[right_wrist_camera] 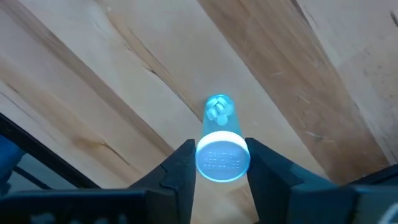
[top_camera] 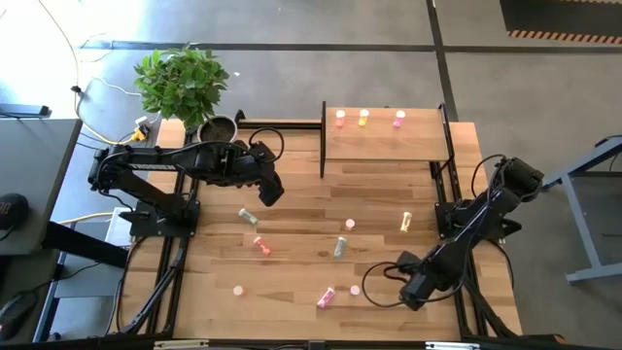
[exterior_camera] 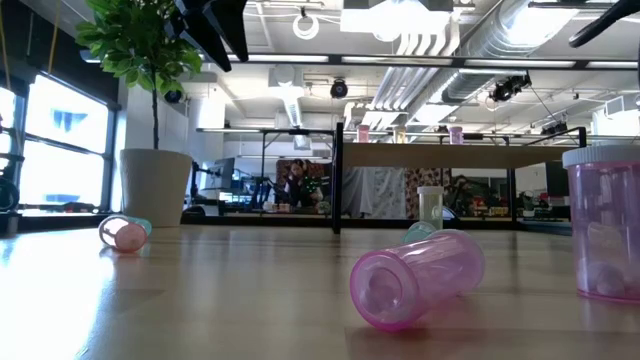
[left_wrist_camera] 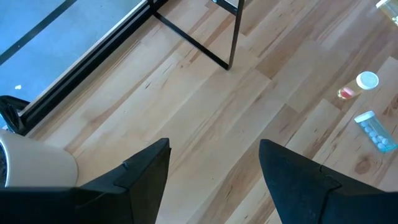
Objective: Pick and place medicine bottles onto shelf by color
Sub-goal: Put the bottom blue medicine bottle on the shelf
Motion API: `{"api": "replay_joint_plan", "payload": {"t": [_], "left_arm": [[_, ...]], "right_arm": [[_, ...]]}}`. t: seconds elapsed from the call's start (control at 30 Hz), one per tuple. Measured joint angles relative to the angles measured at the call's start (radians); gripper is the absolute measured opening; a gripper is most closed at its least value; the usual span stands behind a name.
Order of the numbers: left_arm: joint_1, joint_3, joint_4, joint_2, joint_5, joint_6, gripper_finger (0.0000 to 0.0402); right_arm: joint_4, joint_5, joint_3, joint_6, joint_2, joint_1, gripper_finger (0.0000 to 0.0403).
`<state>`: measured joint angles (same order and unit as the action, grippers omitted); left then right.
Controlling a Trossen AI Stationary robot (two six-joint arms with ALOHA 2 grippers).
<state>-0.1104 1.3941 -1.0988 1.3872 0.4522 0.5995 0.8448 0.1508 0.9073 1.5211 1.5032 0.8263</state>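
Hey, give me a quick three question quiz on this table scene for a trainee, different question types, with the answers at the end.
1. True or false: the left end effector is gripping a bottle.
2. Multiple choice: how many bottles stand on the shelf? A one, B three, C six.
3. Short answer: what sits between the fingers of the right end effector?

Key
1. False. It hangs open and empty above the table.
2. B.
3. A capped bottle, upright, with a finger against each side of its cap.
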Motion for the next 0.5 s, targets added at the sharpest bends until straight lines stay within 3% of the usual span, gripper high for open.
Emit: {"api": "replay_joint_plan", "payload": {"t": [0.3,0.5], "left_arm": [[-0.002,0.0,0.0,0.0,0.001,0.0,0.0239],[-0.029,0.0,0.0,0.0,0.0,-0.06,0.0239]], "right_arm": [[-0.109,0.026,0.0,0.054,-0.042,-0.042,0.011],[-0.14,-0.046,0.0,0.172,-0.131,-0.075,0.0109]]}}
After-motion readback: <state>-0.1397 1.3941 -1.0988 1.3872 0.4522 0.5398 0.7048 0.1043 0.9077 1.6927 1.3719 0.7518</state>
